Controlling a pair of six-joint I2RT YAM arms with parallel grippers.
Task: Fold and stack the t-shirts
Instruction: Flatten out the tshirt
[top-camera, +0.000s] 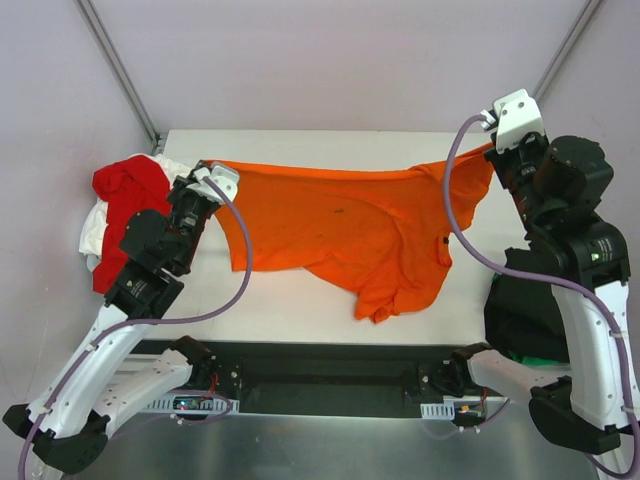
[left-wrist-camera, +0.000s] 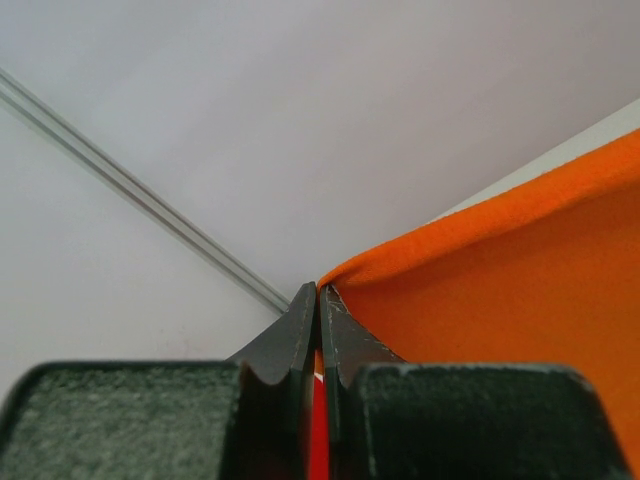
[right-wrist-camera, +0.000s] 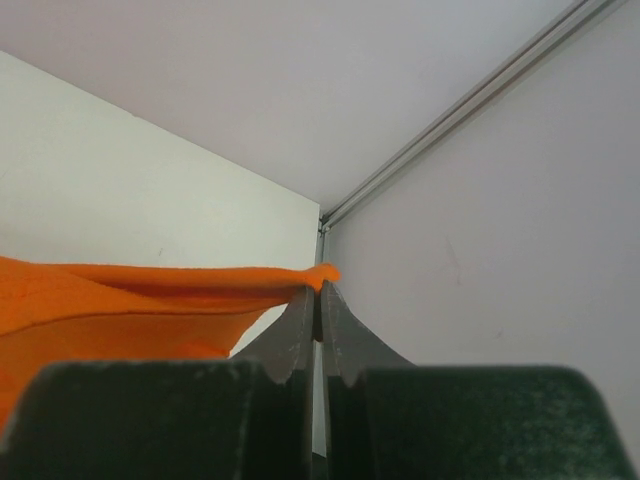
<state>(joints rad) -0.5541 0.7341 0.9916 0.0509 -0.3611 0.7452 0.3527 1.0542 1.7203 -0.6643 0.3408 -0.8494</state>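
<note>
Above the white tabletop (top-camera: 270, 305), the left pincer (left-wrist-camera: 318, 292) and right pincer (right-wrist-camera: 318, 288) each pinch one end of the soft bright orange cloth t-shirt (top-camera: 350, 225), probably to stretch it flat for folding.

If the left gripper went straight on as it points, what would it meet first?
Shut on the orange t-shirt, the left gripper would likely meet the enclosure wall by the metal rail; depth unclear.
</note>
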